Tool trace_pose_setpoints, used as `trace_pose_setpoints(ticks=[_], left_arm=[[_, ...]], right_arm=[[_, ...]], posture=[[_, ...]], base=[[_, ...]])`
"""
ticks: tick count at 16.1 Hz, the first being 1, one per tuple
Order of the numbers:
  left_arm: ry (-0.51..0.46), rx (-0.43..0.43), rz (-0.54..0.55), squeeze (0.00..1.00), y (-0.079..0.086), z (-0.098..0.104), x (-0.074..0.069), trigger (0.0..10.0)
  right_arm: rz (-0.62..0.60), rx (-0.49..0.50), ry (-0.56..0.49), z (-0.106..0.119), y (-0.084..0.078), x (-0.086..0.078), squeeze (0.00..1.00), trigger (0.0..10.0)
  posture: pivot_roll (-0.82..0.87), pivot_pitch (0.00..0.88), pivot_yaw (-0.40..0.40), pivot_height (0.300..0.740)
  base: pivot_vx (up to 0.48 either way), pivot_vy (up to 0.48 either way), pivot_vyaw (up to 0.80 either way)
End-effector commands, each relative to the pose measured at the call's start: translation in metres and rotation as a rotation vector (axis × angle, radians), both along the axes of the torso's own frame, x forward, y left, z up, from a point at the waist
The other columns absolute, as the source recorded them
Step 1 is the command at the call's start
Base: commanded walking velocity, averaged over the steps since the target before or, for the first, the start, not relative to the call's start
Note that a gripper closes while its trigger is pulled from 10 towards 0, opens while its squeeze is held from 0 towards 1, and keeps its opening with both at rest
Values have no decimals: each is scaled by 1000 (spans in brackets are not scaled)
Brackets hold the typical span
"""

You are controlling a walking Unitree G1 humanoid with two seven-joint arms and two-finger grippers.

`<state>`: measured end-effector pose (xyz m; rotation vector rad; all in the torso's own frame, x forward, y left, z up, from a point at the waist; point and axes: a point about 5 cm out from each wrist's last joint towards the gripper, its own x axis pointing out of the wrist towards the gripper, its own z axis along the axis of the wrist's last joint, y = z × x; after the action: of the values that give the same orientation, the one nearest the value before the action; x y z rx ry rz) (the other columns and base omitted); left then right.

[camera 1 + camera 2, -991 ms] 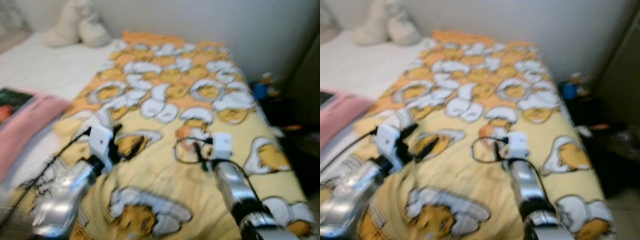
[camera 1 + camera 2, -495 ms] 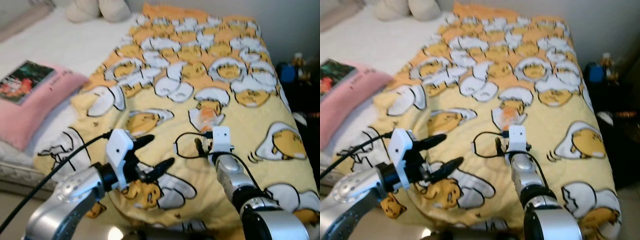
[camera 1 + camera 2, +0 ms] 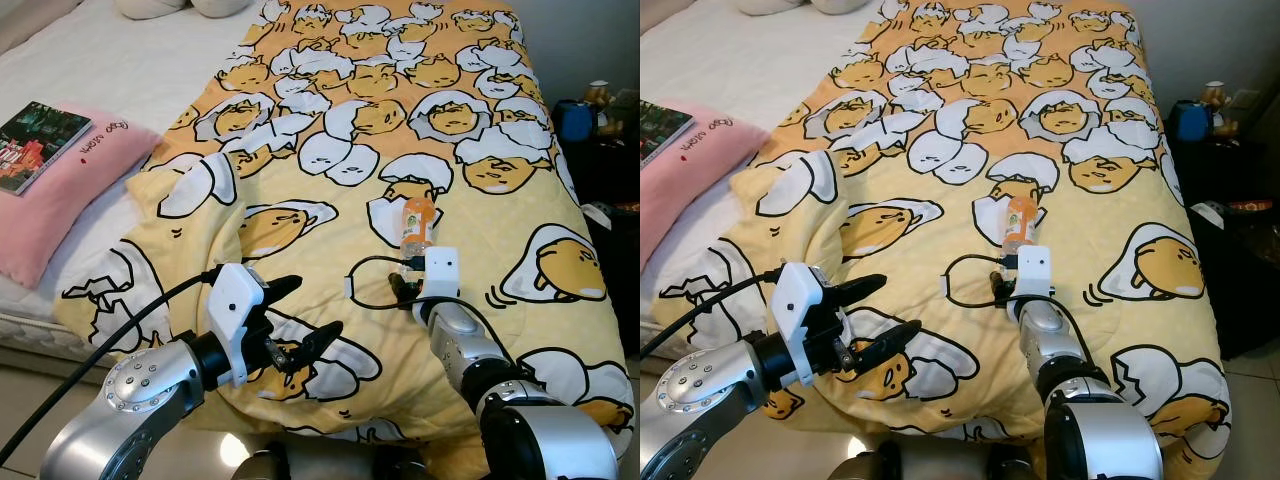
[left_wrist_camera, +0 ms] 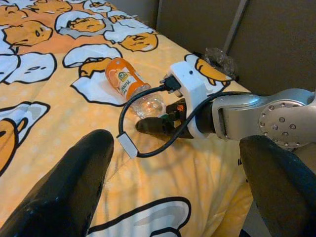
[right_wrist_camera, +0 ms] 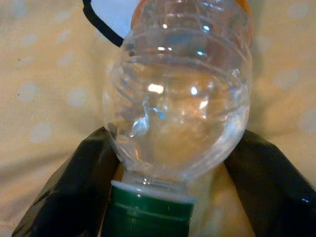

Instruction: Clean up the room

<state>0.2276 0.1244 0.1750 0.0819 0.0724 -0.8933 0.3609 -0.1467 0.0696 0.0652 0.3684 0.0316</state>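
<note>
A clear plastic bottle (image 3: 417, 224) with an orange label and a green cap lies on its side on the yellow egg-print blanket (image 3: 330, 120). My right gripper (image 3: 402, 287) rests on the blanket at the bottle's cap end. In the right wrist view its black fingers (image 5: 74, 187) stand open on either side of the bottle (image 5: 182, 98) at its shoulder, with the cap between them. My left gripper (image 3: 305, 314) hovers open and holds nothing, over the blanket near the bed's foot edge, left of the bottle (image 4: 129, 85).
A pink pillow (image 3: 60, 190) with a book (image 3: 35, 130) on it lies on the white sheet at the left. A dark stand (image 3: 610, 170) with a blue cup (image 3: 576, 118) is right of the bed. A black cable loop (image 3: 362, 283) hangs off my right wrist.
The whole picture has shifted along the bed and sharpened as the camera moved. Both grippers have moved relative to the bottle.
</note>
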Motion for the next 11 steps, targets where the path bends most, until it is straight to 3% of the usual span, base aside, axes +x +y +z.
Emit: trace_pose_setpoints(ticks=[1,5,8,11], left_arm=[[3,23,-11,0,-3,-3,0,10000],[-6,44,-58,0,-13,-13,11,10000],[-25,23,-93,0,-29,-19,26,10000],[-44,15,-108,0,-42,-28,43,10000]], right_arm=[[24,-16,-3,2,3,1,0,0],[48,-32,0,5,10,4,0,0],[3,-47,-46,11,7,7,0,0],[-82,-145,-214,26,-10,9,0,0]], posture=[[339,260,42,740],[310,174,33,740],[261,45,16,740],[193,0,7,740]], base=[[0,0,0],[0,0,0],[0,0,0],[0,0,0]])
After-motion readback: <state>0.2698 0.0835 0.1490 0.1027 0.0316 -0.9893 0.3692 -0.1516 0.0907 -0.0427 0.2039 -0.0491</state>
